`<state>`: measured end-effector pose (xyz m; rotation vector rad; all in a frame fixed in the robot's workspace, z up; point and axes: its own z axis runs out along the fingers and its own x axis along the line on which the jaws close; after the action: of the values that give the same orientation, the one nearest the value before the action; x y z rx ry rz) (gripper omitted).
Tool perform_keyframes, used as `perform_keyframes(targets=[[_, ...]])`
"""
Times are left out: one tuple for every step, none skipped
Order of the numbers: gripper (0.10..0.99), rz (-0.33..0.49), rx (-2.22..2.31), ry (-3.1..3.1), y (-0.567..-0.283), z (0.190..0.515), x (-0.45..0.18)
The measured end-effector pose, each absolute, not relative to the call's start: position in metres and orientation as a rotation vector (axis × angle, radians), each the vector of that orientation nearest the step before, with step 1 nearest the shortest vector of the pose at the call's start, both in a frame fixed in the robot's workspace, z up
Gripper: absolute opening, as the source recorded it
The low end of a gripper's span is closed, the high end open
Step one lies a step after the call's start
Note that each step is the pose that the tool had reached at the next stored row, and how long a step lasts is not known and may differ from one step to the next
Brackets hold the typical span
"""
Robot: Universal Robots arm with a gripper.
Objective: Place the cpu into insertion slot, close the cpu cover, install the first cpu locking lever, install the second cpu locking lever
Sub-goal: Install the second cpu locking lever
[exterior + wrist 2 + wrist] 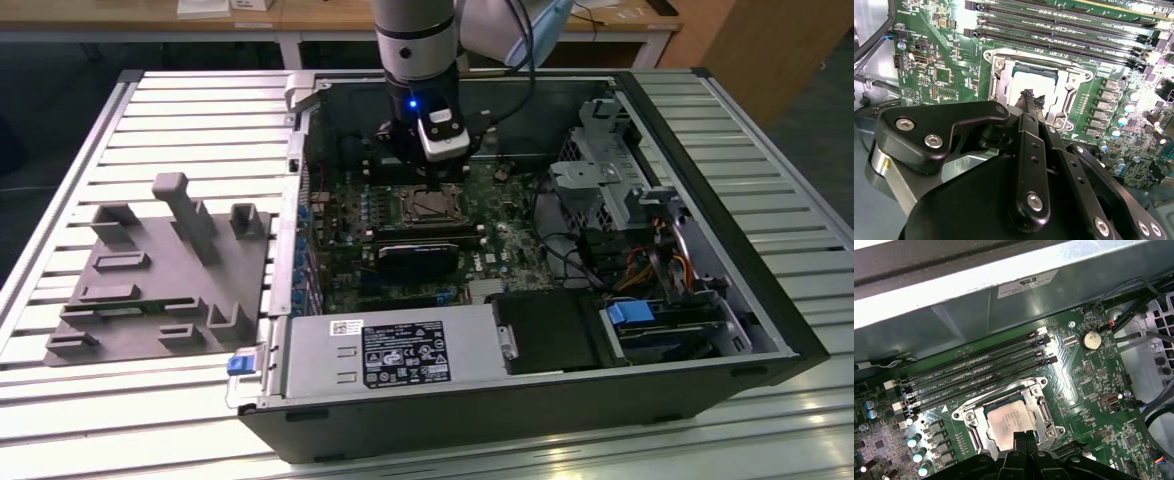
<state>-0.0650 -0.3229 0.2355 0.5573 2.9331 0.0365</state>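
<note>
In the second wrist view the two black fingertips [1029, 96] are sitting pressed together with no gap showing between them, pinching nothing, and the gripper [1033, 99] is hovering right over the near edge of the cpu [1030, 82]. In the first wrist view the gripper [1024, 436] is showing the same way: the fingers [1024, 440] are closed into one narrow dark tip that is overlapping the edge of the cpu [1011, 419] nearest the arm. Whether the tip is actually touching the metal or hanging just above it cannot be told.

The cpu is lying flat with its dull silver top facing up, seated inside the insertion slot [1040, 410], not between the fingers. The cpu cover [1066, 82] is lying down flat around it, its silver frame bordering the chip on all sides and the chip showing through the square cut-out.

Just beyond the socket, the long black memory slots [979, 372] are running side by side across the green motherboard [1089, 405].

In the exterior view the arm [416, 50] is reaching down into the open computer case [774, 330], with the gripper [424, 172] hanging directly above the socket [430, 205]. The case is resting on a slatted metal table [174, 120], and a grey parts fixture [160, 270] is lying on the table right beside the case, toward the exterior view's left.
</note>
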Motion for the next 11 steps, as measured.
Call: perform_keyframes(targets=[[0.102, 0.036, 0.557, 2.933, -0.323, 0.236, -0.065], [0.102, 0.036, 0.557, 2.933, -0.323, 0.236, -0.065], [0.102, 0.036, 0.557, 2.933, -0.324, 0.236, -0.065], [0.102, 0.036, 0.557, 2.933, -0.324, 0.236, -0.065], [0.102, 0.036, 0.557, 2.933, -0.325, 0.236, -0.065], [0.102, 0.036, 0.557, 2.933, -0.326, 0.236, -0.065], [0.102, 0.036, 0.557, 2.933, -0.327, 0.236, -0.065], [0.102, 0.037, 0.557, 2.933, -0.329, 0.236, -0.065], [0.102, 0.037, 0.557, 2.933, -0.33, 0.236, -0.065], [0.102, 0.036, 0.557, 2.933, -0.332, 0.236, -0.065], [0.102, 0.036, 0.557, 2.933, -0.334, 0.236, -0.065]])
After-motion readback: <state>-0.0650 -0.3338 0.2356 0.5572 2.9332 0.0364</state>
